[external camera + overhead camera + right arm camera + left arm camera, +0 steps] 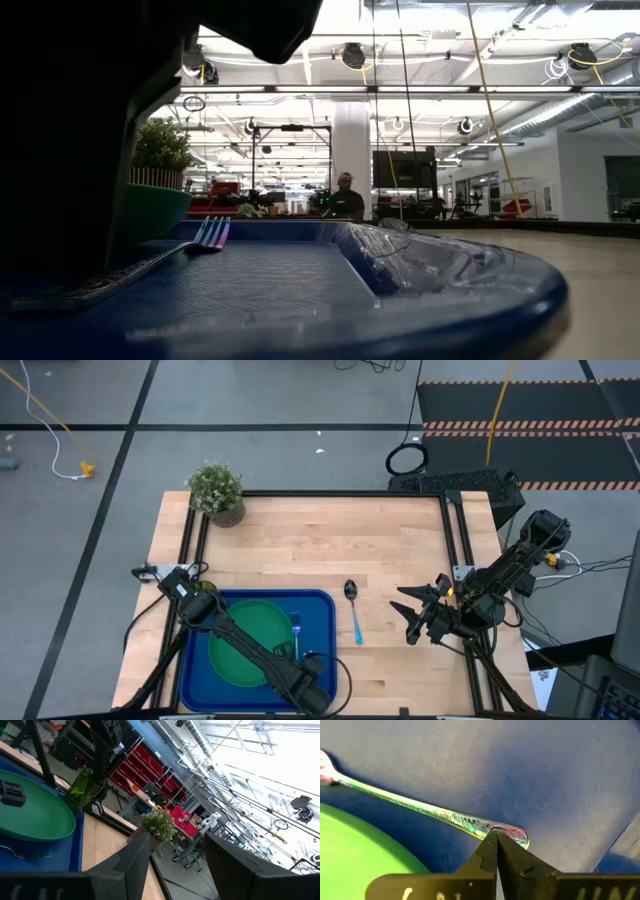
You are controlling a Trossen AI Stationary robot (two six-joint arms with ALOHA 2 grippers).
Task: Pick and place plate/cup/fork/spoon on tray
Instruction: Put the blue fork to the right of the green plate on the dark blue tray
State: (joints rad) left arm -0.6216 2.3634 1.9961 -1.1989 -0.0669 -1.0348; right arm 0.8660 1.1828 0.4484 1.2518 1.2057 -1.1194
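Observation:
The dark-blue tray (322, 610) lies at the table's near left. The green plate (235, 650) rests flat on it. The light-blue fork (296, 632) lies on the tray right of the plate, its tines (212, 232) pointing to the far side. My left gripper (495, 836) is shut at the fork's handle end, low over the tray's near right part. The olive cup (82, 790) stands at the tray's far left corner, partly under my left arm. The spoon (353, 610) lies on the bare table right of the tray. My right gripper (412, 615) hangs open and empty farther right. My left gripper has its shut fingertips (490, 845) on the fork's handle, close to its free end (515, 834). The fingers come from above, slanting from the left side, and lie across the handle. The fork lies along the tray floor (545, 770). The fingertips hide the touching point.
A small potted plant (215, 490) stands at the table's far left corner. Bare wood lies between the tray, the plant and the right arm. A person (346, 198) shows far back in the room.

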